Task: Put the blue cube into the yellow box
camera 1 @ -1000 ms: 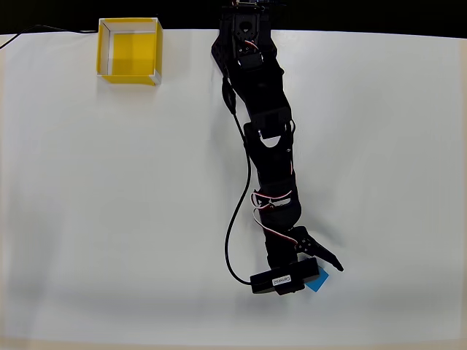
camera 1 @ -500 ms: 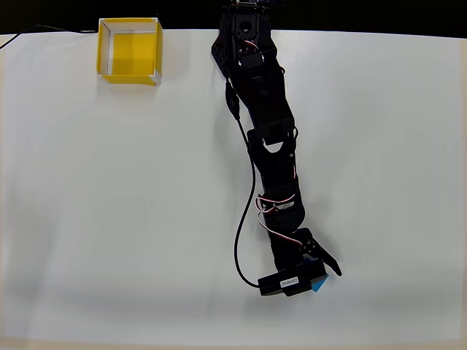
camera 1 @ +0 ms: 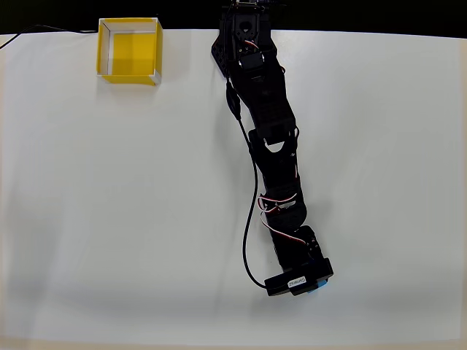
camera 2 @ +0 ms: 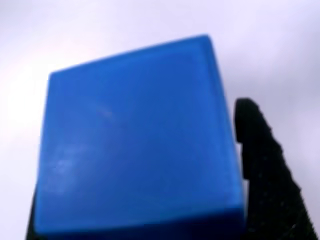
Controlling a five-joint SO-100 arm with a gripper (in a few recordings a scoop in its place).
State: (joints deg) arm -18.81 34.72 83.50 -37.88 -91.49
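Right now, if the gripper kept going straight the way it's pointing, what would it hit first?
The blue cube. In the wrist view it sits right ahead of the gripper, a dark finger beside its right edge. Whether the finger touches it is unclear.

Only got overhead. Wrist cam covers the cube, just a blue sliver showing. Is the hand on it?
Observer: In the wrist view the cube fills most of the frame, and a black finger lies right along its right side.
Operator: Other finger?
Observer: There is a dark patch at the cube's lower left corner. Too little shows to call it a finger, so I can't tell if the grip is shut.
Operator: Cube square in the grip?
Observer: It sits skewed in the wrist view: its top edge rises toward the right.
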